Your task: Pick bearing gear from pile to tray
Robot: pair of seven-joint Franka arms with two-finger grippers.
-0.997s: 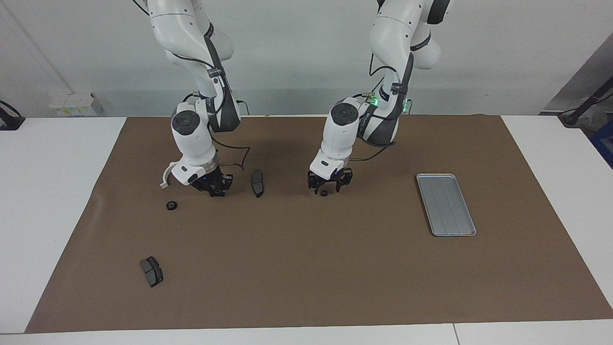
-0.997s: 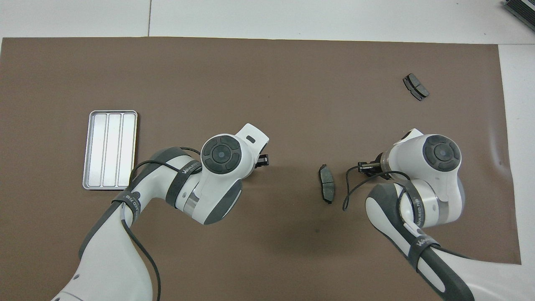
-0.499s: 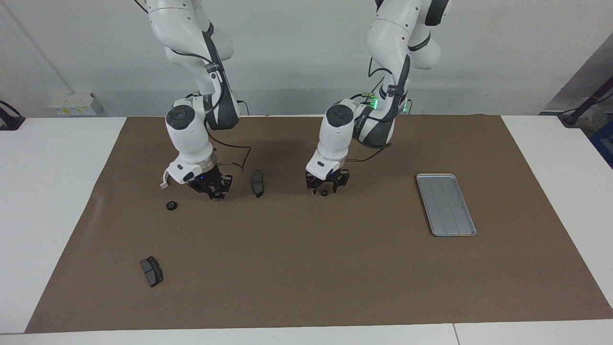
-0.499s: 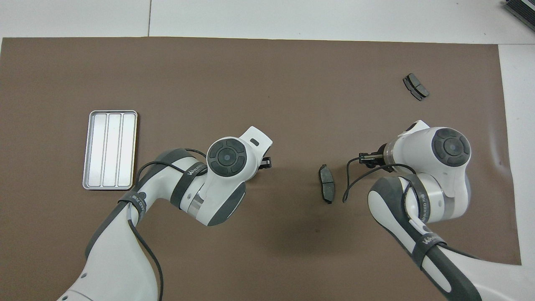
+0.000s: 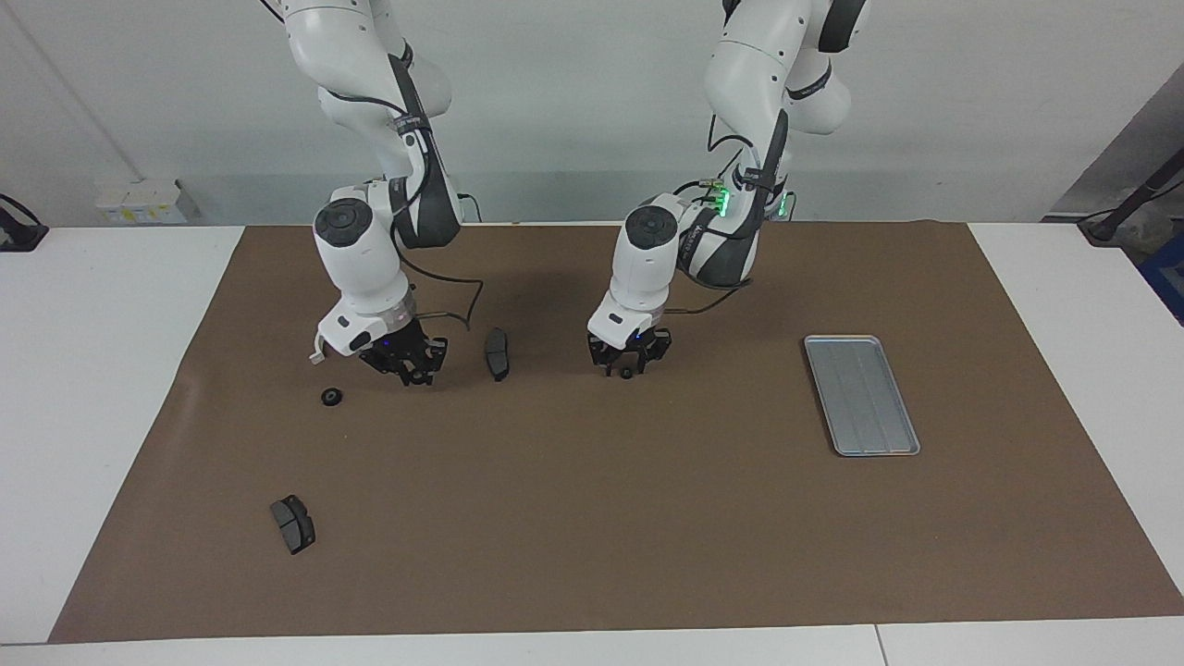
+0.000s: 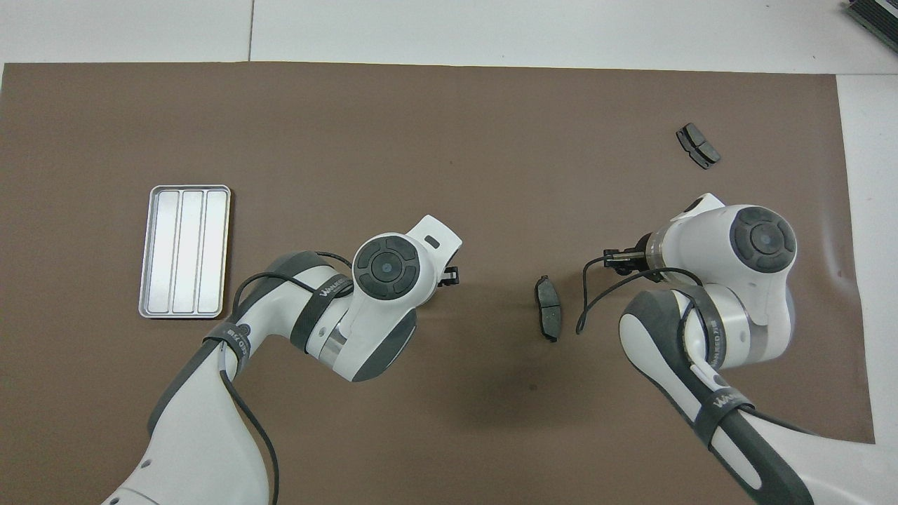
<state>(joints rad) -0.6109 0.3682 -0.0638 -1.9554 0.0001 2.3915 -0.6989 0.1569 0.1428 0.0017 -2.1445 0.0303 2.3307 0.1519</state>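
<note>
The left gripper [image 5: 626, 369] straddles a small black gear [image 5: 626, 373] mid-mat, apparently closing to lift it for the tray [image 5: 861, 395], while the right gripper [image 5: 413, 372], partly open, waits.

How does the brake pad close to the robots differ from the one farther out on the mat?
The nearer brake pad lies about midway between the arms, pointing lengthwise toward the robots. The farther brake pad lies toward the right arm's end, at a slant. The nearer one looks slim and slightly curved, the farther one broader. Both are dark grey and lie on the brown mat.
</note>
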